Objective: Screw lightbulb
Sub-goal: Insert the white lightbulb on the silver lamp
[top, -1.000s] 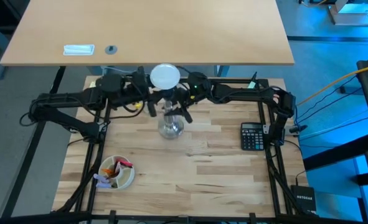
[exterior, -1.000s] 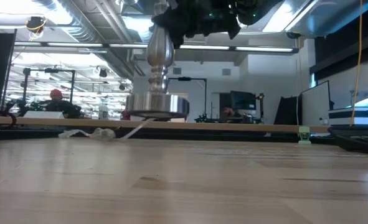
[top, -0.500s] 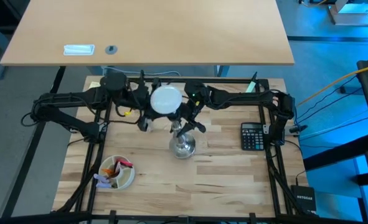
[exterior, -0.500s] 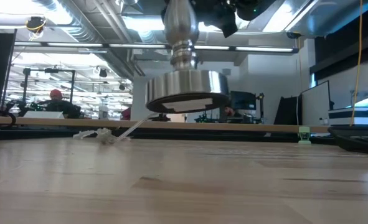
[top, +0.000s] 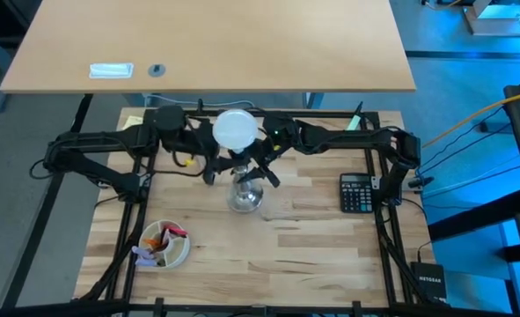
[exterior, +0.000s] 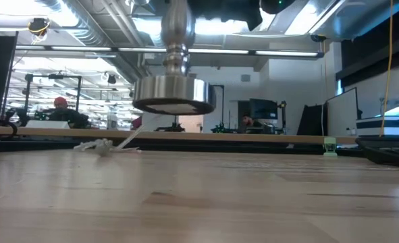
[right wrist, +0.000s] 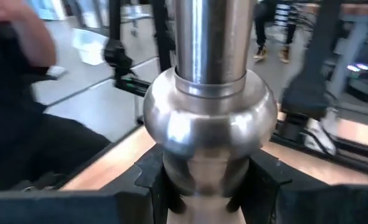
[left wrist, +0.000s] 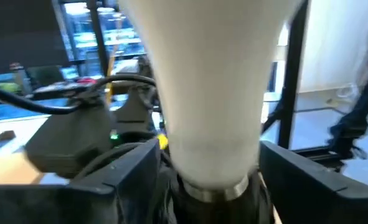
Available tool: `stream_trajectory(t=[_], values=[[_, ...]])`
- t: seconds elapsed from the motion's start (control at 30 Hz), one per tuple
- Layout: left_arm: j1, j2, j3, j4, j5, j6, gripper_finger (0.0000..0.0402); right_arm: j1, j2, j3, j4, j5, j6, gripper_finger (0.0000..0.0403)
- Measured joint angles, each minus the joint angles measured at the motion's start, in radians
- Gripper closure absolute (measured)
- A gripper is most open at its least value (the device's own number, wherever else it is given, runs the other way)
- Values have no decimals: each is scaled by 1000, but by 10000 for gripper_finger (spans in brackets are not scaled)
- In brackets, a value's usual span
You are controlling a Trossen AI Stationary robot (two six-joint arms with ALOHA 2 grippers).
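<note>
right gripper [top: 258, 169] is clamped on the stem of the silver stand [exterior: 172, 94] and carries it clear of the wooden table [top: 312, 238]; in the low view the foot hangs in the air with a gap under it. in the right wrist view both fingers [right wrist: 140, 180] press the stem just under its round knob.

left gripper [top: 208, 165] is at the neck of the lightbulb [top: 235, 129]. in the left wrist view its 2 fingers [left wrist: 131, 165] stand to either side of the bulb's base with gaps showing, so i read it as let go, not gripping.

bulb sits on top of the stand, base in the black socket, over the back middle of the table.

risks, my read:
- stand is held in the air by 1 grip on a smooth round stem. any twist torque from the left could spin or slip it in the right fingers.
- if the thread isn't fully home, the loose bulb could wobble or cross-thread on the next turn.
- a re-grip that lands off-centre on the tapered neck would push the bulb sideways.

orientation: long axis about vertical, dome up, screw base down, in line with the stand's stem. a slight lean i can't rule out.

calculator [top: 357, 193] and bowl of bits [top: 165, 244] are well apart from all this.
</note>
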Motion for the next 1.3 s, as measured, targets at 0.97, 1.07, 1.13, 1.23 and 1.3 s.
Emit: stream_trajectory(t=[0.97,1.07,1.13,1.23,1.3], values=[[-2,-125,3,-114,-406,4,125,-65,-37,8,-62,372,14,264],[1,-125,3,-128,-405,-6,125,-65,-37,8,-52,418,10,264],[1,-125,3,-134,-414,2,125,-65,-37,8,-53,470,-2,264],[0,-125,4,-151,-491,13,125,-65,-37,8,-62,537,-12,264],[1,-125,4,-152,-550,13,125,-66,-37,8,-64,572,-11,264]])
